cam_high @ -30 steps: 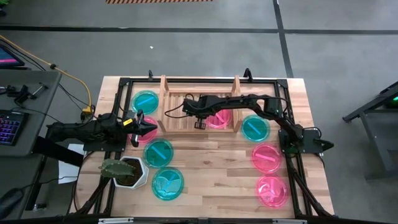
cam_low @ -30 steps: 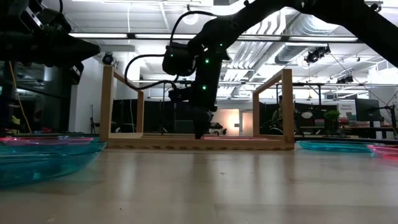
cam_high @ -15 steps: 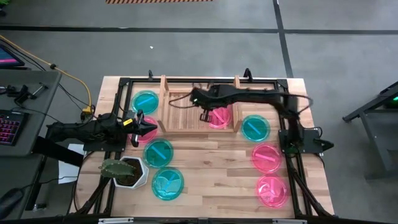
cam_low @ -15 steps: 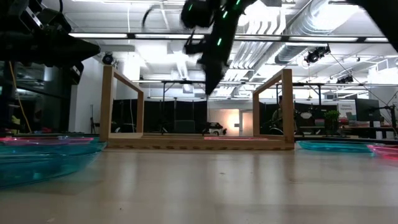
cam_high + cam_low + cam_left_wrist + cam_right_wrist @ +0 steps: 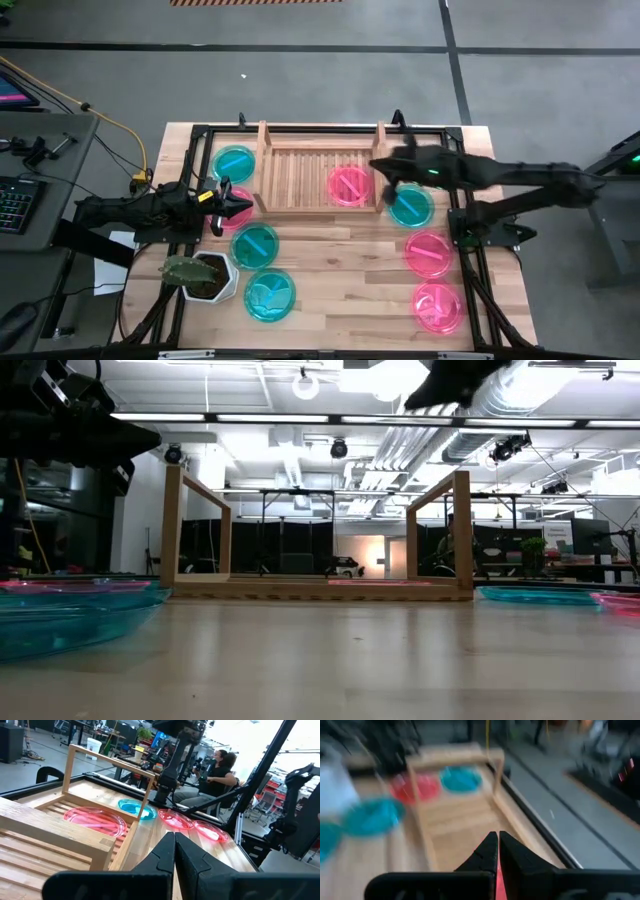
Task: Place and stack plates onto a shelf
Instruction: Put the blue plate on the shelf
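Writing appeared nowhere, while a round translucent pink plastic plate (image 5: pixel 351 186) lay at the 3 o'clock end of the light wooden slatted shelf (image 5: pixel 300 183), right gripper (image 5: pixel 383 170) closed and empty beside it, left gripper (image 5: pixel 245 206) closed at 9 o'clock.

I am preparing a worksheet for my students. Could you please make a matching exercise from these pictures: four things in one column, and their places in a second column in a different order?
Things:
1. pink plate
2. plant pot
3. left gripper
4. right gripper

Places:
A. above the shelf's right rail
B. on the shelf, at its right end
C. on the table, near its front left corner
D. left of the shelf, over a pink plate on the table

Pairs: 1-B, 2-C, 3-D, 4-A
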Controlling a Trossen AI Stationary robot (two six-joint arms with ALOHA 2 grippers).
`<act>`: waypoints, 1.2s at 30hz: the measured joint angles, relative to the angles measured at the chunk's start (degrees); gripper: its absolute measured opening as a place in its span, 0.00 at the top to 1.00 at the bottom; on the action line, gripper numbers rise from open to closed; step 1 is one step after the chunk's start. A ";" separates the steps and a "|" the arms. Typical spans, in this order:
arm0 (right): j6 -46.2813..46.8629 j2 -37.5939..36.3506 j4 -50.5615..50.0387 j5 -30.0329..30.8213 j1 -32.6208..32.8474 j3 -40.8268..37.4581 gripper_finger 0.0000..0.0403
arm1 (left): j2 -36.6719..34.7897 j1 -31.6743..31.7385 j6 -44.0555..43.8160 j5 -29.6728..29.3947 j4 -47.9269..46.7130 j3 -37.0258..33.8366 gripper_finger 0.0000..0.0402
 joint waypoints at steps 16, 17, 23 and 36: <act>-1.53 -18.85 8.60 -1.15 4.26 -13.14 1.00 | 0.00 0.00 0.00 0.01 0.02 0.00 1.00; -1.54 -18.98 8.31 -1.35 4.56 -13.15 1.00 | 0.00 0.00 0.00 -0.01 0.01 -0.01 1.00; -1.56 -19.03 7.91 -1.32 5.76 -13.16 1.00 | 0.00 0.00 -3.85 -0.05 2.06 0.00 1.00; -2.90 -18.30 7.67 2.12 5.99 -13.16 1.00 | 6.96 0.46 1.94 -13.41 16.13 7.00 1.00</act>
